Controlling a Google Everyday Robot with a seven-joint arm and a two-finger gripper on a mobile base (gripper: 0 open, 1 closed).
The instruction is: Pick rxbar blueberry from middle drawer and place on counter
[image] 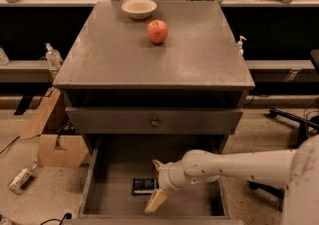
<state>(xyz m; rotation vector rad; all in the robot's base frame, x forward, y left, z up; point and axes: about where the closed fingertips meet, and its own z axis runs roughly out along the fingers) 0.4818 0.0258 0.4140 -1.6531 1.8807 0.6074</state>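
Your robot's white arm is reaching in from the right edge of the camera view, and its gripper [156, 183] is hanging low inside the wide, shallow grey drawer [90, 185], which is standing pulled out at the bottom of the cabinet. The gripper is released: its two pale tan fingers [156, 200] are spreading well apart, one pointing up towards the back of the drawer and the other angling down towards the front wall. The small flat rxbar blueberry [143, 186] in its dark wrapper with pale print is lying flat on the bare drawer floor, just left of the gripper, with its right end sitting at the mouth of the spread fingers. You cannot tell whether either finger is touching it, and nothing is gripping it. Above the open drawer, a grey drawer panel [109, 119] with a small round knob [154, 123] is sitting shut. The broad matte-grey square tabletop [119, 62] of the cabinet is carrying a red apple [157, 31] near its middle back and a shallow cream bowl [139, 8] just behind it, the two standing apart. On the floor to the left, a brown cardboard box [59, 150] is leaning beside the cabinet.
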